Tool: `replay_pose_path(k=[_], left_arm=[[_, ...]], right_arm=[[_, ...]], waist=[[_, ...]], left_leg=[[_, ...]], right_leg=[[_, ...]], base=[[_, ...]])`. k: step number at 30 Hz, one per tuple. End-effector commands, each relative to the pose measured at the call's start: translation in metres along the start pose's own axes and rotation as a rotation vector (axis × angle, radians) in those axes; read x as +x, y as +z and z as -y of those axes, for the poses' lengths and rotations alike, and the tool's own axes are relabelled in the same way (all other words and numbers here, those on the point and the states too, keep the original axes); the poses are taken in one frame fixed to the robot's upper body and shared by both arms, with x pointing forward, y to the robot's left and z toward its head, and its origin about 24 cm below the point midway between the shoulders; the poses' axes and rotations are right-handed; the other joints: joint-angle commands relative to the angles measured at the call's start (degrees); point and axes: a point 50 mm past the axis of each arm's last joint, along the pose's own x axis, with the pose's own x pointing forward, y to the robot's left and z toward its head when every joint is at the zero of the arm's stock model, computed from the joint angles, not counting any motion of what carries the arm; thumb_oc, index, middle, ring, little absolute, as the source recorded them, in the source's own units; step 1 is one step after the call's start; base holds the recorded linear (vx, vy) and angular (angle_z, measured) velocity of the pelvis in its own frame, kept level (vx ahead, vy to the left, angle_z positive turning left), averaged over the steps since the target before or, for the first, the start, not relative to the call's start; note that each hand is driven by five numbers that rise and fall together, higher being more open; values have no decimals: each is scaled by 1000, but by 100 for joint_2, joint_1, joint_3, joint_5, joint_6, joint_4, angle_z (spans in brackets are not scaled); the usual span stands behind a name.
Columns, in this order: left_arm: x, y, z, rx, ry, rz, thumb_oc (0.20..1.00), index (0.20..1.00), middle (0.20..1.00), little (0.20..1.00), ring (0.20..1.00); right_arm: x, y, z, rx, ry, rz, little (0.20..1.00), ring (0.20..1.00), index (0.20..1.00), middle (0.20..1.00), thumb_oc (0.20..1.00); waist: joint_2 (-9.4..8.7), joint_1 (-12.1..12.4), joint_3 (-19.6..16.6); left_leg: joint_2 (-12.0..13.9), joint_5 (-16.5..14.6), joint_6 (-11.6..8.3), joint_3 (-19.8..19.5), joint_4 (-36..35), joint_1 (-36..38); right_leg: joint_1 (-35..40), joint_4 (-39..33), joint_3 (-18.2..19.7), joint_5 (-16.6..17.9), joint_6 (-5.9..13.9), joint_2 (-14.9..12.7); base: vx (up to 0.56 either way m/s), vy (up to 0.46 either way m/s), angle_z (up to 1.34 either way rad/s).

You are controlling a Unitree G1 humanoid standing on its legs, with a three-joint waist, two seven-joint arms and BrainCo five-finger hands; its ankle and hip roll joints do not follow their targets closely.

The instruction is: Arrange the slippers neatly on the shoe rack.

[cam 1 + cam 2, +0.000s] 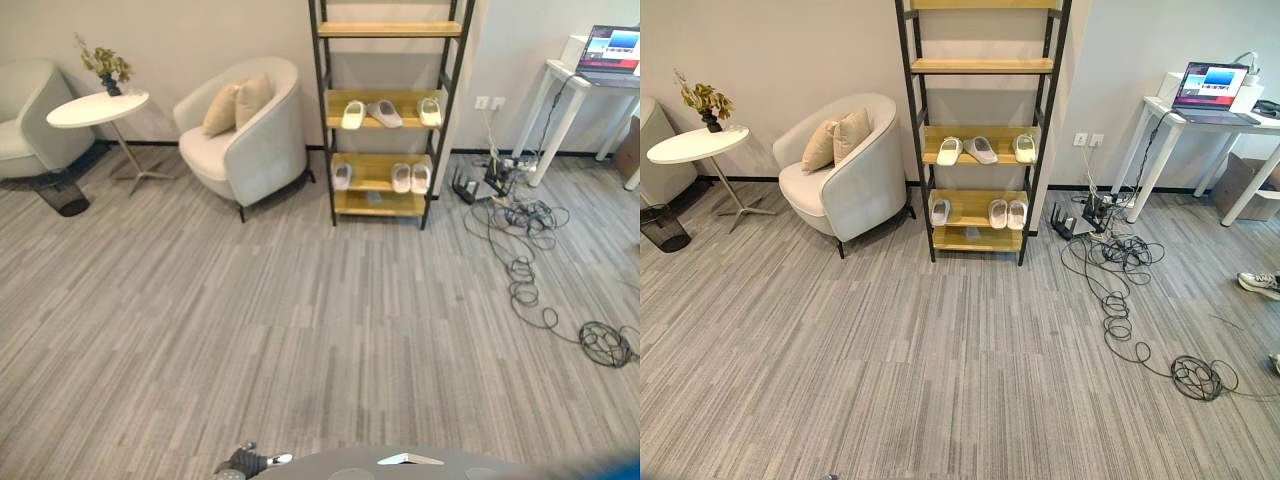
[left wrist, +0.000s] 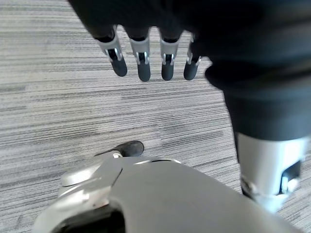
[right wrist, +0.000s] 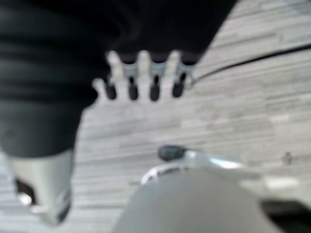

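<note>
The shoe rack (image 1: 383,204), a black frame with wooden shelves, stands against the far wall across the room. Three pale slippers lie on its middle shelf: one at the left (image 1: 353,114), a grey one turned askew (image 1: 385,113), and one at the right (image 1: 429,111). On the shelf below, a single slipper (image 1: 342,176) lies at the left and a pair (image 1: 411,177) side by side at the right. My left hand (image 2: 143,60) hangs over the carpet with straight fingers and holds nothing. My right hand (image 3: 143,73) is open too and empty.
A cream armchair (image 1: 245,140) with cushions stands left of the rack, then a round side table (image 1: 98,108) with a plant and a black bin (image 1: 62,192). Right of the rack, cables (image 1: 525,255) sprawl over the floor by a white desk (image 1: 575,85) with a laptop. A person's shoe (image 1: 1260,283) lies far right.
</note>
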Motion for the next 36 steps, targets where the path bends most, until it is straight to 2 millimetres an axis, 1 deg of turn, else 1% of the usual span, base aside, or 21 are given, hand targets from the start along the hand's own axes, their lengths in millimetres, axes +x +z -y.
replay_pose_path(k=[1, 4, 5, 6, 12, 13, 17, 18, 21, 23, 26, 28, 29, 30, 31, 32, 33, 34, 35, 36], left_arm=[[-1, -2, 11, 61, -18, -54, 1000, 1000, 1000, 1000, 1000], [-2, -7, 10, 80, -13, -75, 1000, 1000, 1000, 1000, 1000], [-2, -8, 11, 77, -19, -83, 1000, 1000, 1000, 1000, 1000], [-2, -8, 13, 81, -24, -84, 1000, 1000, 1000, 1000, 1000], [-1, 1, 17, 100, -39, -59, 1000, 1000, 1000, 1000, 1000], [-1, 6, 18, 105, -45, -42, 1000, 1000, 1000, 1000, 1000], [0, 7, 17, 117, -49, -42, 1000, 1000, 1000, 1000, 1000], [0, 10, 14, 124, -46, -41, 1000, 1000, 1000, 1000, 1000], [0, 9, 15, 129, -45, -46, 1000, 1000, 1000, 1000, 1000], [0, 9, 15, 127, -46, -47, 1000, 1000, 1000, 1000, 1000], [0, 9, 16, 124, -48, -44, 1000, 1000, 1000, 1000, 1000], [1, 14, 16, 118, -48, -31, 1000, 1000, 1000, 1000, 1000], [1, 18, 16, 114, -49, -21, 1000, 1000, 1000, 1000, 1000], [1, 22, 16, 114, -51, -12, 1000, 1000, 1000, 1000, 1000], [2, 29, 17, 114, -56, 5, 1000, 1000, 1000, 1000, 1000], [2, 36, 18, 125, -57, 26, 1000, 1000, 1000, 1000, 1000], [2, 46, 19, 142, -56, 57, 1000, 1000, 1000, 1000, 1000], [2, 49, 18, 149, -51, 71, 1000, 1000, 1000, 1000, 1000], [2, 49, 17, 157, -46, 71, 1000, 1000, 1000, 1000, 1000], [2, 50, 17, 158, -44, 72, 1000, 1000, 1000, 1000, 1000]], right_arm=[[0, 12, -20, 32, 34, 21, 1000, 1000, 1000, 1000, 1000], [-1, 8, -24, 42, 50, 2, 1000, 1000, 1000, 1000, 1000], [-2, 4, -29, 46, 68, -12, 1000, 1000, 1000, 1000, 1000], [-2, 4, -31, 47, 78, -13, 1000, 1000, 1000, 1000, 1000], [-3, 1, -37, 55, 104, -25, 1000, 1000, 1000, 1000, 1000], [-3, 0, -40, 47, 119, -28, 1000, 1000, 1000, 1000, 1000], [-3, 2, -38, 57, 119, -29, 1000, 1000, 1000, 1000, 1000], [-2, 8, -37, 72, 118, -14, 1000, 1000, 1000, 1000, 1000], [-2, 13, -36, 78, 118, 0, 1000, 1000, 1000, 1000, 1000], [-2, 12, -36, 80, 119, -3, 1000, 1000, 1000, 1000, 1000], [-2, 8, -36, 90, 114, -21, 1000, 1000, 1000, 1000, 1000], [-2, 7, -36, 84, 116, -31, 1000, 1000, 1000, 1000, 1000], [-2, 7, -36, 81, 117, -35, 1000, 1000, 1000, 1000, 1000], [-2, 8, -35, 81, 116, -35, 1000, 1000, 1000, 1000, 1000], [-1, 11, -33, 88, 112, -35, 1000, 1000, 1000, 1000, 1000], [-1, 13, -31, 90, 106, -32, 1000, 1000, 1000, 1000, 1000], [0, 14, -27, 98, 96, -35, 1000, 1000, 1000, 1000, 1000], [0, 14, -24, 98, 91, -39, 1000, 1000, 1000, 1000, 1000], [0, 13, -22, 102, 85, -48, 1000, 1000, 1000, 1000, 1000], [1, 12, -19, 100, 78, -52, 1000, 1000, 1000, 1000, 1000]], waist=[[-198, -25, 132], [-226, -14, 110], [-247, 3, 104], [-258, 4, 106], [-290, -7, 101], [-303, -28, 102], [-313, -56, 123], [-310, -85, 166], [-300, -117, 182], [-295, -125, 180], [-298, -168, 208], [-317, -170, 263], [-341, -165, 331], [-376, -154, 387], [-428, -137, 487], [-442, -130, 558], [-474, -169, 632], [-487, -180, 673], [-519, -196, 720], [-519, -187, 723]], left_leg=[[-21, 91, -186, 14, -98, -153], [-22, 77, -184, 19, -98, -127], [-18, 73, -181, 18, -98, -121], [-17, 68, -178, 23, -98, -117], [3, 65, -181, 44, -98, -104], [16, 62, -184, 57, -98, -95], [39, 74, -197, 84, -98, -89], [78, 99, -214, 122, -98, -92], [137, 100, -244, 183, -98, -24], [162, 101, -258, 201, -98, 9], [305, 146, -323, 255, -98, 111], [415, 217, -394, 317, -98, 177], [464, 234, -423, 346, 49, 129], [498, 175, -438, 347, 372, -36], [552, 109, -475, 336, 879, -329], [633, 224, -489, 336, 1292, -615], [814, 404, -502, 439, 1853, -990], [932, 467, -441, 627, 2148, -1151], [989, 474, -377, 796, 2398, -1301], [928, 380, -331, 896, 2481, -1452]], right_leg=[[338, 18, 140, -464, 265, -70], [360, 18, 140, -478, 255, -63], [367, 18, 135, -483, 254, -58], [372, 18, 136, -485, 255, -54], [375, 18, 148, -487, 246, -43], [378, 18, 170, -492, 239, -28], [368, 18, 207, -490, 220, -2], [339, 18, 262, -478, 194, 36], [360, 18, 344, -492, 156, 89], [372, 18, 375, -504, 141, 113], [394, 18, 486, -526, 72, 231], [402, 21, 600, -519, 3, 316], [378, 89, 658, -540, -31, 324], [334, 154, 684, -557, -63, 321], [289, 240, 715, -579, -117, 317], [259, 289, 685, -600, -150, 319], [222, 313, 580, -616, -204, 312], [189, 361, 525, -663, -261, 306], [192, 415, 470, -714, -300, 281], [193, 444, 436, -754, -302, 270]], base=[[0, 0, 0], [11, -5, 0], [31, -18, 0], [0, 0, 0], [4, -12, -1], [14, -44, -6], [1, -64, -6], [-24, -89, -14], [24, -107, -13], [41, -87, -14], [54, -150, -21], [34, -149, -15], [-4, -154, -18], [-45, -167, -17], [-60, -168, -17], [-75, -188, -8], [-43, -155, -5], [3, -149, 8], [77, -82, 20], [145, -30, 33]])
